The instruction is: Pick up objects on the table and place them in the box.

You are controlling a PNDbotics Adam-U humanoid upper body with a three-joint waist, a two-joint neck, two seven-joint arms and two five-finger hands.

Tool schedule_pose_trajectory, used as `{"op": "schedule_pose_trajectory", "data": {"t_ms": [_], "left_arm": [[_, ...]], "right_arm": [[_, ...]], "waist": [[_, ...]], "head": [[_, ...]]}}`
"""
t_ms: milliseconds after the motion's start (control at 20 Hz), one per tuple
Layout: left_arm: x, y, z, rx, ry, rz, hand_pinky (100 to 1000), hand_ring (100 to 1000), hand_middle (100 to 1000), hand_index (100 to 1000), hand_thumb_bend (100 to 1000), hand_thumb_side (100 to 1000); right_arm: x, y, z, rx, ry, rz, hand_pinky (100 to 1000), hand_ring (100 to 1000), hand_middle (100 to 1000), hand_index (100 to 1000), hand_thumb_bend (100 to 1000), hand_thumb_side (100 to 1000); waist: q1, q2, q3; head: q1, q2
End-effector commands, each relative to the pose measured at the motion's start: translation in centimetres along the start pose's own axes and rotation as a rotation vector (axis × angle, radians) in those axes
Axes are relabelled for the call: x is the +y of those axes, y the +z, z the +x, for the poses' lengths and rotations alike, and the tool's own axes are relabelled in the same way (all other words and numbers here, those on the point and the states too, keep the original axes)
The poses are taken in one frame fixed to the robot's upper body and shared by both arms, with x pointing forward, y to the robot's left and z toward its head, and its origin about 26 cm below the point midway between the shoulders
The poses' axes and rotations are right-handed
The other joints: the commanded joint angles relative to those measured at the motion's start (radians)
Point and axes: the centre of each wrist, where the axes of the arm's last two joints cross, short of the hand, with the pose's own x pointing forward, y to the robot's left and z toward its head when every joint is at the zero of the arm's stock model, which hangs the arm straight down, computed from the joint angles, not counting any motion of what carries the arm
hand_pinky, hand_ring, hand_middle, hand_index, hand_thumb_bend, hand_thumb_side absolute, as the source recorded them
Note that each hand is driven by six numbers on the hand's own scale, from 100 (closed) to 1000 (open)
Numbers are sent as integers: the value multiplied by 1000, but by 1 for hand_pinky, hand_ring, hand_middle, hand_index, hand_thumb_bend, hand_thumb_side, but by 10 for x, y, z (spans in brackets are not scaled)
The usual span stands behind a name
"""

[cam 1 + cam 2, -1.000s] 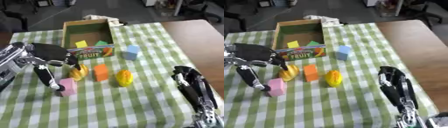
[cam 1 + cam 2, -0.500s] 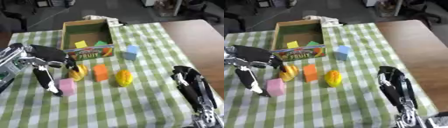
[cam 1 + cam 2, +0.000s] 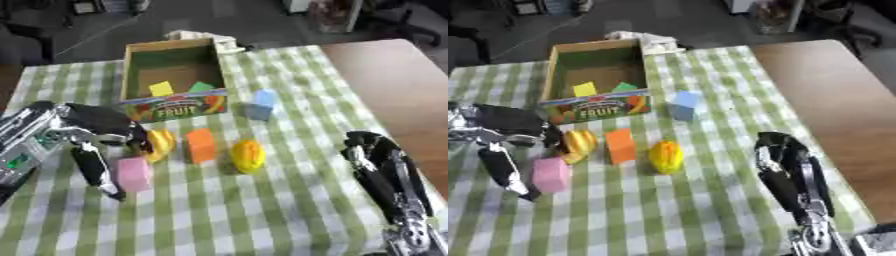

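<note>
An open cardboard box [image 3: 140, 59] with a "FRUIT" front panel stands at the back, and a yellow piece [image 3: 161, 89] and a green piece [image 3: 201, 86] lie inside. In front of it on the checked cloth are a blue block [image 3: 261, 104], an orange block [image 3: 200, 145], a yellow fruit [image 3: 248, 155], a yellow banana [image 3: 161, 144] and a pink block [image 3: 133, 173]. My left hand [image 3: 94, 123] is low at the left, open. Its fingers [image 3: 137, 140] reach the banana's left side and its thumb [image 3: 93, 167] stretches down beside the pink block. My right hand [image 3: 378, 162] rests open at the lower right, holding nothing.
A white crumpled thing [image 3: 203, 37] lies behind the box. Bare brown tabletop [image 3: 394, 85] runs along the right of the green checked cloth [image 3: 289, 210]. Chairs and floor show past the far edge.
My left hand has shifted slightly lower, towards the near edge, its thumb reaching further down beside the pink block. The objects and my right hand have stayed in place.
</note>
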Motion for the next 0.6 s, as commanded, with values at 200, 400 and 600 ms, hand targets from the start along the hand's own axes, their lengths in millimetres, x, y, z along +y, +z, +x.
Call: {"op": "schedule_pose_trajectory", "data": {"t_ms": [200,400,600], "left_arm": [[-5,1,-7,-28,-64,-78,710,658,701,852,569,419],[-5,3,-7,-46,-53,-33,606,550,584,771,434,142],[2,14,-7,-64,-42,25,522,471,502,693,333,126]], "right_arm": [[-4,-4,5,-23,15,-1,640,589,583,691,100,520],[-4,-4,5,-23,15,-3,640,589,583,691,100,520],[-4,-4,5,-23,16,-3,640,589,583,691,100,520]], "waist": [[0,-9,3],[1,-10,4],[1,-10,5]], "head": [[-3,4],[-4,4],[-7,4]]}}
